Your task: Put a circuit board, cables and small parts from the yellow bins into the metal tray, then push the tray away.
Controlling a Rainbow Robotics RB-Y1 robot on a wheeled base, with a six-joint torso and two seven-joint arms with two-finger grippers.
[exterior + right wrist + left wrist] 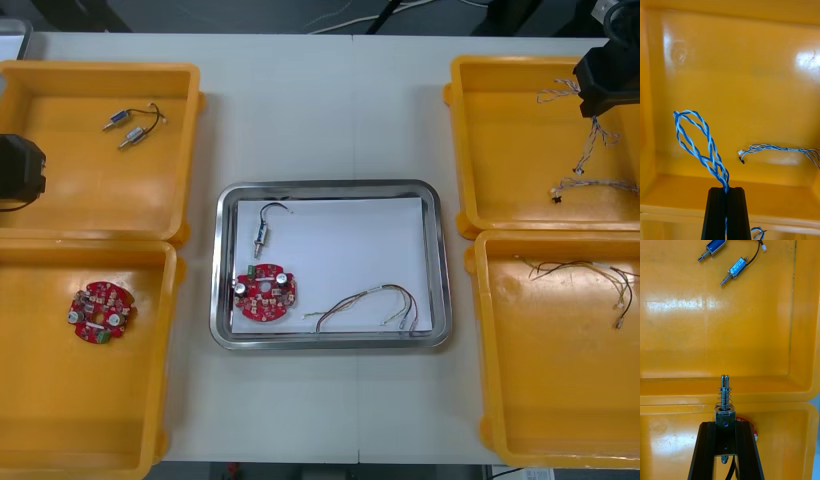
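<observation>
Metal part (725, 397) between left fingers (703, 450), pin pointing outward along them; right fingers (717, 213) pinch blue-white cable (717, 167).

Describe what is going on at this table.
The right gripper, over the far right bin, is shut on a twisted blue and white cable. The left gripper, at the far left bin, is shut on a small metal part. The metal tray already holds a circuit board, another metal part and a thin cable.
</observation>
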